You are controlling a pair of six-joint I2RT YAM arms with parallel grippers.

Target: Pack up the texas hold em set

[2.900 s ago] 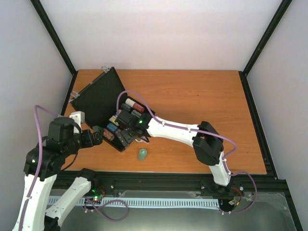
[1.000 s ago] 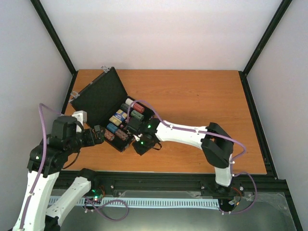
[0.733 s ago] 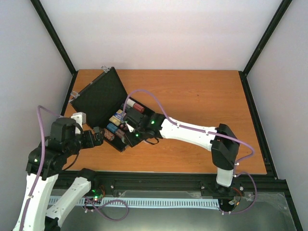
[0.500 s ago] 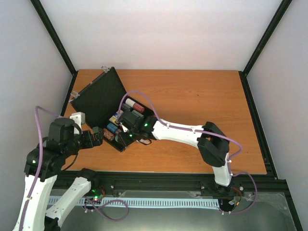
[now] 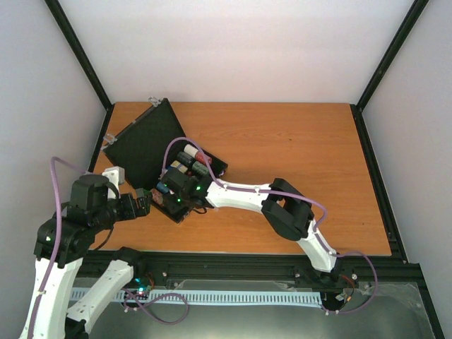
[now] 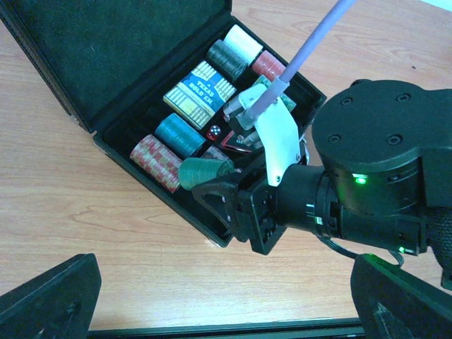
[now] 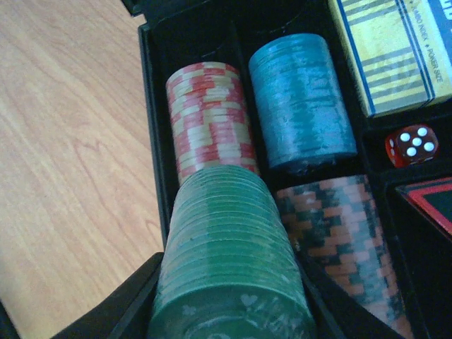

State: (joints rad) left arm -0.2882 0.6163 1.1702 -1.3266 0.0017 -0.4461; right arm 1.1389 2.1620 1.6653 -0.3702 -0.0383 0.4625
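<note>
The black case (image 5: 145, 141) lies open at the table's left, its lid (image 6: 106, 42) flat behind the tray. My right gripper (image 7: 229, 304) is shut on a green chip stack (image 7: 229, 254), held lying on its side just above the tray's near-left corner (image 6: 205, 171). Below it lie a red-and-cream stack (image 7: 210, 116), a blue stack (image 7: 302, 99) and an orange-and-dark stack (image 7: 339, 233). A card deck (image 7: 395, 49), a red die (image 7: 412, 145) and a black triangle (image 7: 431, 201) sit further in. My left gripper (image 5: 145, 203) hangs open just left of the case, holding nothing.
The right arm (image 5: 240, 192) stretches across the table's near half, trailing a purple cable (image 6: 311, 42). A black rail (image 5: 233, 263) runs along the near edge. Bare wood (image 5: 296, 148) spreads to the right of the case. White walls close the sides.
The green chip stack stood on the table in front of the case. My right gripper closed on it and carried it left, over the tray's near corner. The left arm barely moved.
</note>
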